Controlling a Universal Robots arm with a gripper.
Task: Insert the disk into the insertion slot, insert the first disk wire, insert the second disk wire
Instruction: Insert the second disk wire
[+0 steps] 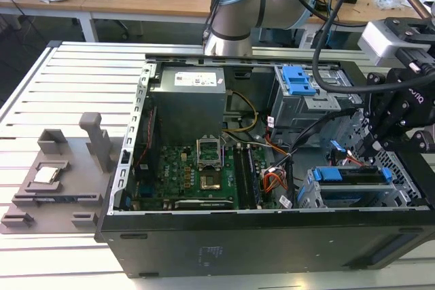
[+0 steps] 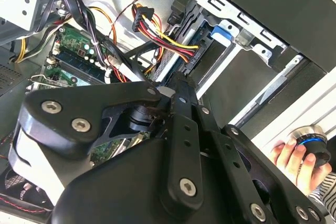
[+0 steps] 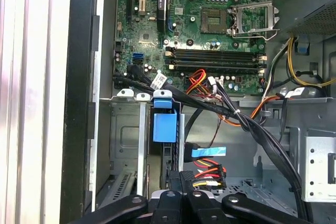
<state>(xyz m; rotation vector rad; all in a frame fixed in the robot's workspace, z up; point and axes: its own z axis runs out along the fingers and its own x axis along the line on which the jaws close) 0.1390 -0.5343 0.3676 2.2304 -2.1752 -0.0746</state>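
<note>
The disk [image 1: 348,177] lies in the insertion slot [image 1: 391,195] at the case's front corner, on the exterior view's right; its blue caddy [image 3: 164,125] shows in the silver cage [image 3: 123,129]. My gripper [image 1: 373,146] hangs just above the disk's rear edge. Its fingers [image 3: 181,184] stand close together, shut on nothing, their tips against the black connector of a red, yellow and black disk wire [image 3: 207,173]. The same wire bundle [image 2: 168,38] runs to the disk's edge beside the caddy [image 2: 223,30]. A second wire with a blue tab [image 3: 208,152] lies loose next to it.
The motherboard [image 1: 197,174] and power supply [image 1: 187,103] take up the case's other half. A grey cage with a broad blue latch [image 1: 298,81] stands behind the gripper. A grey fixture [image 1: 58,181] sits on the slatted table. A hand [image 2: 292,159] holds a knob.
</note>
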